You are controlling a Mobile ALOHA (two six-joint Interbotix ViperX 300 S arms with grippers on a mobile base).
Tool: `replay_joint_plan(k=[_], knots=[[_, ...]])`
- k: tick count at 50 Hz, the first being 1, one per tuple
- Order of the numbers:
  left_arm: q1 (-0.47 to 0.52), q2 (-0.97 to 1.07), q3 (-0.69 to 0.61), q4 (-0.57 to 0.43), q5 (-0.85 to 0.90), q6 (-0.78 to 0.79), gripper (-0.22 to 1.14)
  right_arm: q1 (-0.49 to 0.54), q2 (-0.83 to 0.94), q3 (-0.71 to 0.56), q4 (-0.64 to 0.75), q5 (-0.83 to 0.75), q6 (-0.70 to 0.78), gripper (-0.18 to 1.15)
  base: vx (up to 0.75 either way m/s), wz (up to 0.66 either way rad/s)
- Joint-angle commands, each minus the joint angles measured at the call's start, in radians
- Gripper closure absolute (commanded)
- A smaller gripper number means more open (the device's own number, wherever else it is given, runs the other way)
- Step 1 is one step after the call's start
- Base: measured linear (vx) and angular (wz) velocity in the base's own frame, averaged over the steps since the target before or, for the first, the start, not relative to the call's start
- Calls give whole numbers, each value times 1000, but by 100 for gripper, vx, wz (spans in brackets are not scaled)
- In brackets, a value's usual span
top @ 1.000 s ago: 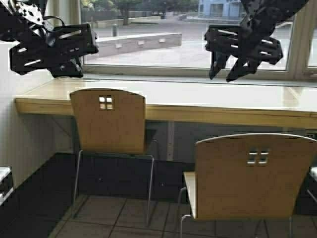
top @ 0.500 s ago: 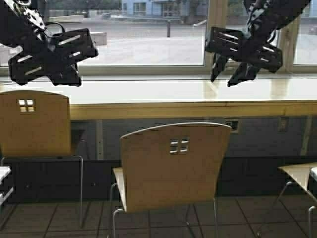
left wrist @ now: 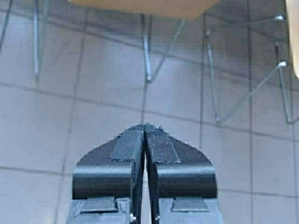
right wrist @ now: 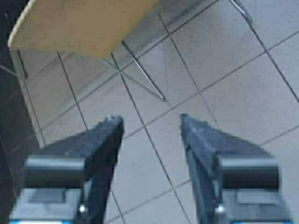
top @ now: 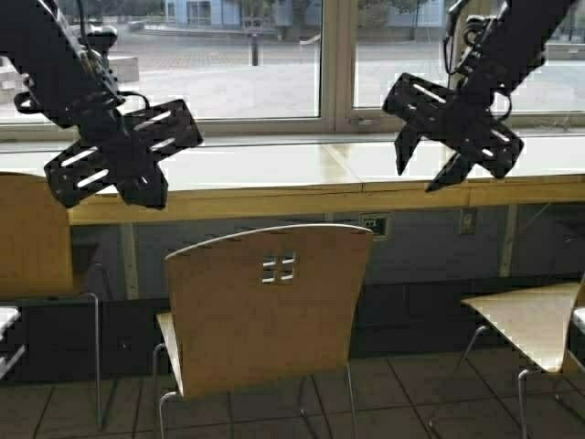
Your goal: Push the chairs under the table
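Note:
The long pale table (top: 274, 165) runs under the window. A tan plywood chair (top: 265, 306) with square cutouts stands back from it at the centre, its backrest toward me. Another chair (top: 32, 229) shows at the left edge, close to the table, and a third chair's seat (top: 526, 320) juts in at the right. My left gripper (top: 151, 190) hangs above the left part of the table, shut and empty (left wrist: 145, 128), with a chair seat (left wrist: 140, 7) over tiled floor beyond it. My right gripper (top: 422, 174) hangs over the table's right part, open (right wrist: 149, 121), a chair seat (right wrist: 79, 25) below it.
A window (top: 256, 55) lines the wall behind the table. Dark wall panels with power outlets (top: 372, 224) run under the tabletop. The floor (top: 402, 393) is grey tile. A white edge (top: 7, 320) shows at the lower left.
The robot has driven to its right, so the table and chairs have shifted left in the high view; a third chair's seat has come further in. Both arms have dipped and tilted lower.

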Motion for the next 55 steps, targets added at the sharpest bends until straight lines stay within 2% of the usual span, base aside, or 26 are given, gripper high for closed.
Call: replay_joint_plan(k=[1, 8, 15, 22, 28, 32, 38, 43, 51, 55], knots=[[2, 40, -55, -20, -3, -71, 52, 2, 23, -26, 67, -35, 0, 17, 13, -1], [2, 94, -91, -12, -2, -164, 45, 0, 91, -43, 160, -52, -2, 17, 15, -1], [2, 135, -130, 17, 63, -198, 25, 2, 155, -81, 183, 40, -5, 16, 20, -1], [5, 150, -166, -5, 135, -233, 7, -2, 187, -112, 183, 130, -5, 14, 23, 4], [9, 161, -173, -61, 138, -290, 6, -2, 189, -138, 227, 166, -2, 14, 24, 8], [8, 167, -186, -63, 152, -336, 6, -21, 198, -144, 284, 213, -3, 14, 23, 7], [5, 179, -189, -109, 156, -465, 6, -34, 193, -149, 334, 244, -3, 14, 22, 3], [8, 190, -192, -144, 153, -571, 6, -35, 195, -169, 388, 236, 0, 14, 19, 2], [5, 236, -215, -166, 120, -684, 6, -35, 201, -179, 561, 166, -5, 14, 20, -3], [-14, 265, -219, -186, 86, -718, 7, -34, 209, -183, 574, 164, -8, 14, 19, -6]])
